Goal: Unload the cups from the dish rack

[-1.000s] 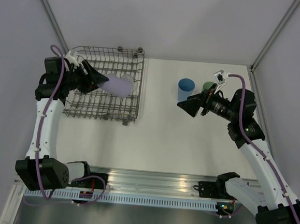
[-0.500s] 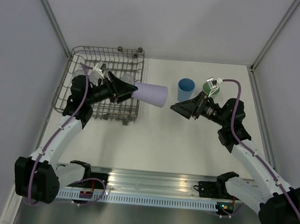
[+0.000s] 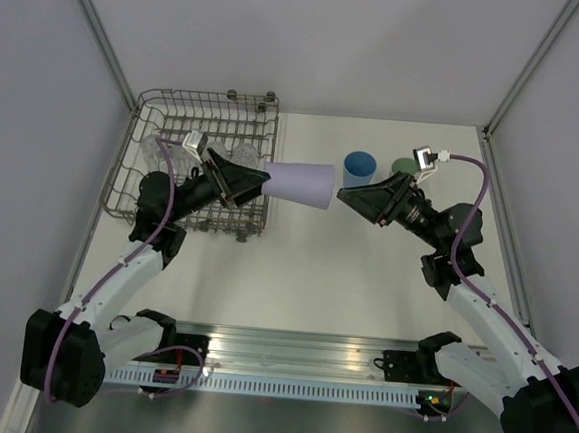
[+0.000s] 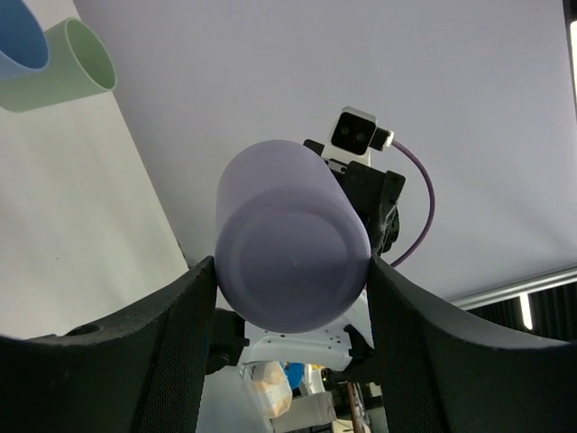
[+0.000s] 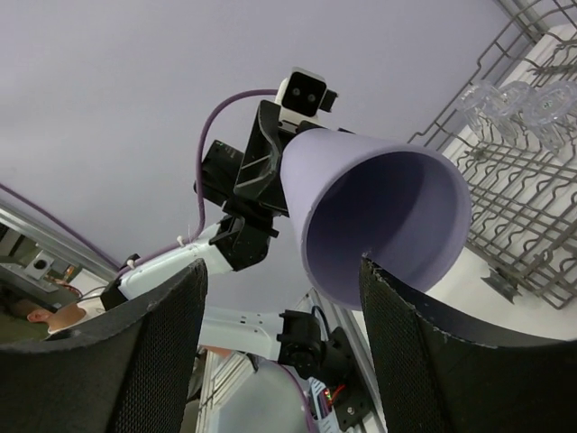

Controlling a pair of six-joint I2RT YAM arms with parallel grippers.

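**Lilac cup held sideways between the two grippers**

Top view: the lilac cup [image 3: 299, 184] is held on its side above the table [image 3: 365, 283], just right of the rack [image 3: 208, 100], with its wide mouth turned to the right. Its narrow end is clamped by the left gripper [image 3: 257, 179]. The right gripper [image 3: 349, 196] is seen just beside the mouth; whether it touches the rim cannot be told from above. The blue cup [image 3: 358, 168] and green cup [image 3: 404, 166] stand on the table behind the right gripper, and the green one is partly hidden by that arm's wrist. Clear cups [image 3: 159, 151] are faintly made out in the rack's left part; their number cannot be counted, since the left arm covers much of the rack.

Left wrist view: the lilac cup's closed base fills the centre and is pressed on both sides by the black fingers [image 4: 171, 343]. The mouth is hidden behind the cup's body. The blue and green cups are cut off at the upper left corner.

Right wrist view: the open mouth of the lilac cup is faced, and its inside is seen. The right fingers [image 5: 144, 361] are spread wide. The lower rim is overlapped by one fingertip, but contact cannot be judged. Part of the rack with clear cups is cut off at the right edge.
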